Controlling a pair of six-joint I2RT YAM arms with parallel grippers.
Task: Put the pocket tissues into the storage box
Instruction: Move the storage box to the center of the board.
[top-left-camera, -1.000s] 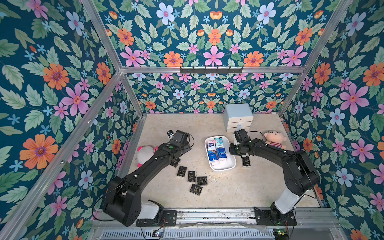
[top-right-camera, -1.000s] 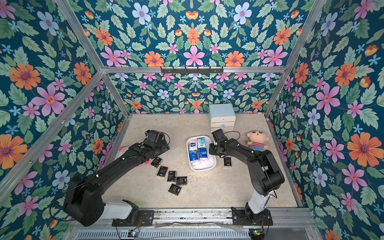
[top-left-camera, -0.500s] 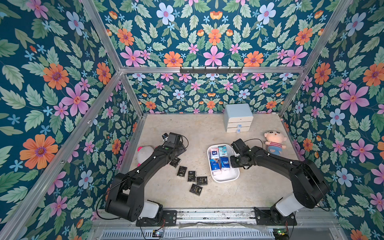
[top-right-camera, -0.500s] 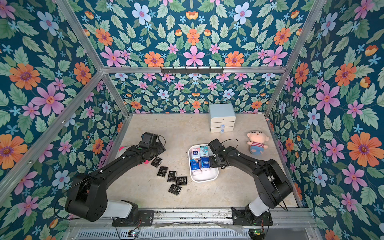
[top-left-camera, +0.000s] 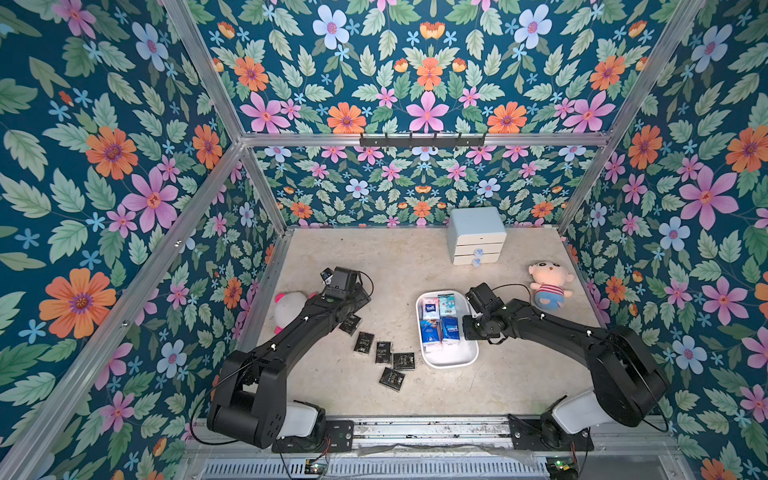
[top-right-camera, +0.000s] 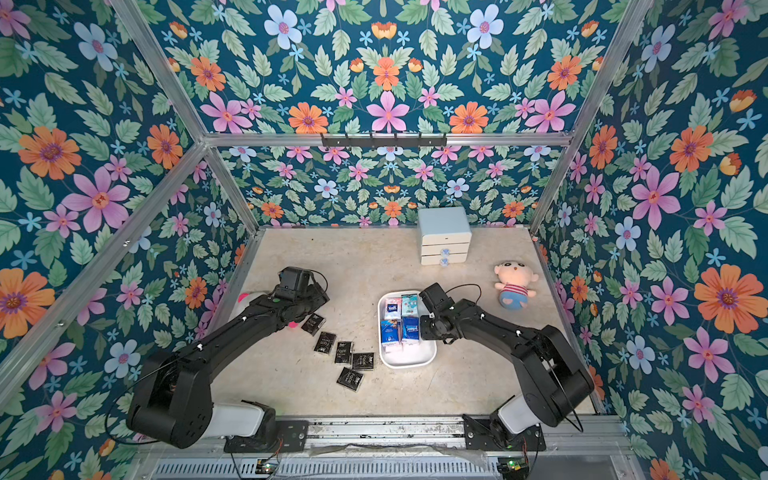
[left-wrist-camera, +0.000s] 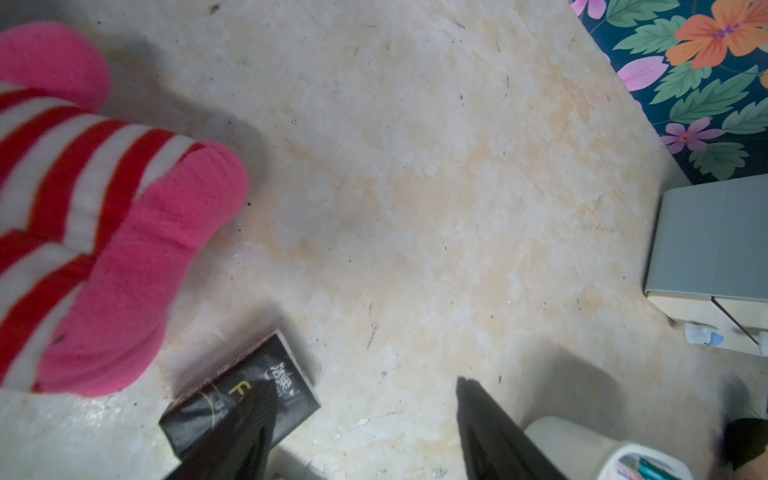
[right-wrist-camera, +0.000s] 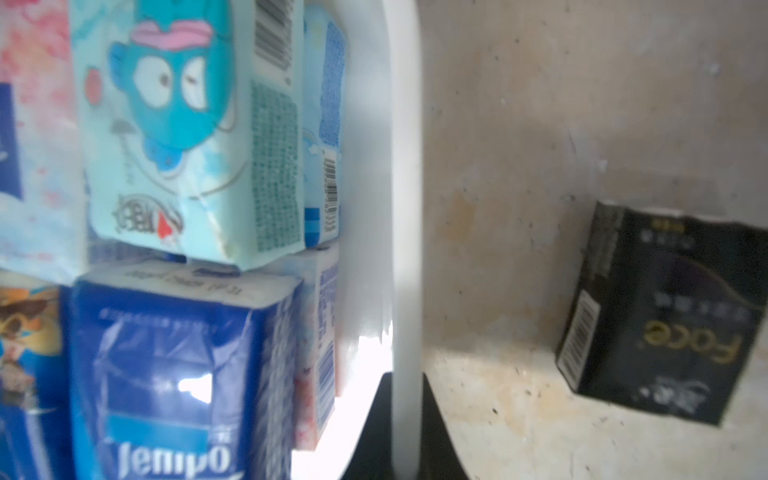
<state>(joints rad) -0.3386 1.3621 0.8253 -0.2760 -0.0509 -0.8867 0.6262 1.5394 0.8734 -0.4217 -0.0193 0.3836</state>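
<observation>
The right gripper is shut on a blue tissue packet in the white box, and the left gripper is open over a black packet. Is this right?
No. The right gripper is shut on the wall of the storage box, not on a blue packet, as the right wrist view shows. The left gripper is open over a black packet.

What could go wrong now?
The right gripper pinches the thin wall of the white box; pulling might tip it and spill the packets inside. The open left gripper hangs over a black packet close beside the pink doll, so it might snag the doll instead.
</observation>
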